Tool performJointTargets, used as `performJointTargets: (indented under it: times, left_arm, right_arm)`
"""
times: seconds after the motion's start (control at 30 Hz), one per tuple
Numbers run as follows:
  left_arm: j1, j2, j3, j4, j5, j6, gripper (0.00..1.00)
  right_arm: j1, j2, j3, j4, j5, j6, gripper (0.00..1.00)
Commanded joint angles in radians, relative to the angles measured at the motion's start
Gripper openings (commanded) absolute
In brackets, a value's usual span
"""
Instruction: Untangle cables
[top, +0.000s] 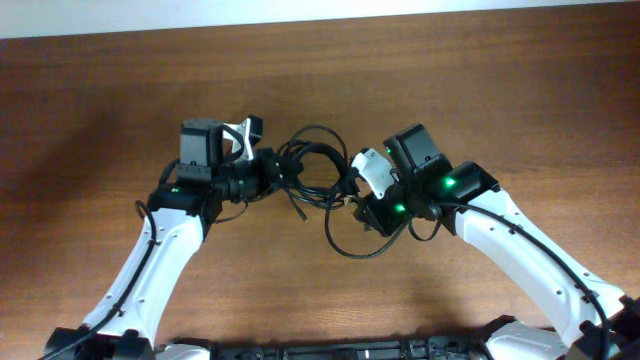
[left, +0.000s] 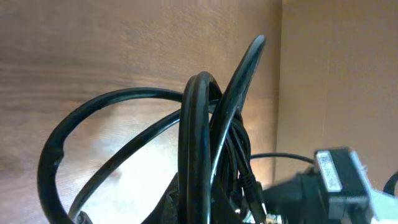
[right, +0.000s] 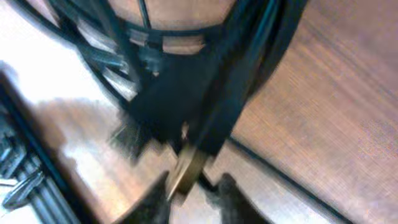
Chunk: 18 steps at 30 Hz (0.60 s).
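Note:
The cables (top: 312, 168) are thin black cords tangled in loops between my two grippers at the middle of the table; one loop (top: 352, 243) trails toward the front. My left gripper (top: 268, 172) is shut on the left side of the bundle. In the left wrist view the loops (left: 202, 143) rise close to the camera from the jaws (left: 205, 211), which are mostly hidden by the cords. My right gripper (top: 366, 203) is closing on the right side. In the blurred right wrist view its fingers (right: 189, 190) close around a brassy plug (right: 183, 171) and a cord under the dark bundle (right: 186, 93).
The brown wooden table (top: 100, 100) lies all around the tangle. A pale wall strip (top: 300, 15) runs along the far edge. The right gripper's body (left: 339, 183) shows at the right of the left wrist view, close to the cords.

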Motion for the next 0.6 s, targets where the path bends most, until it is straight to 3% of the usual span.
performJointTargets:
  times: [0.0, 0.03, 0.17, 0.23, 0.27, 0.4, 0.47, 0.57]
  left_arm:
    - [0.014, -0.023, 0.000, 0.014, -0.060, -0.006, 0.00]
    - [0.014, -0.023, 0.000, 0.016, -0.065, -0.006, 0.00]
    - [0.014, -0.023, 0.000, 0.016, -0.058, -0.006, 0.00]
    - [0.014, -0.023, 0.000, 0.017, -0.022, -0.006, 0.00]
    - [0.014, -0.023, 0.000, 0.019, 0.008, -0.006, 0.00]
    - [0.063, -0.023, 0.000, 0.035, 0.134, -0.010, 0.00]
    - [0.107, -0.023, 0.000, 0.025, 0.170, -0.063, 0.00]
    - [0.122, -0.023, 0.000, 0.051, 0.261, -0.107, 0.00]
  right_arm:
    - [0.000, -0.013, 0.014, -0.043, -0.041, 0.004, 0.11]
    - [0.000, -0.013, 0.014, -0.059, -0.040, 0.003, 0.04]
    - [0.000, -0.013, 0.014, -0.052, -0.040, 0.004, 0.05]
    - [0.000, -0.013, 0.014, -0.018, -0.031, 0.003, 0.50]
    - [0.000, -0.013, 0.014, 0.005, 0.000, 0.003, 0.58]
    - [0.000, -0.013, 0.014, 0.108, 0.098, 0.003, 0.56]
    - [0.000, -0.013, 0.014, 0.157, 0.094, 0.003, 0.51]
    - [0.000, -0.013, 0.014, 0.206, -0.012, -0.051, 0.51]
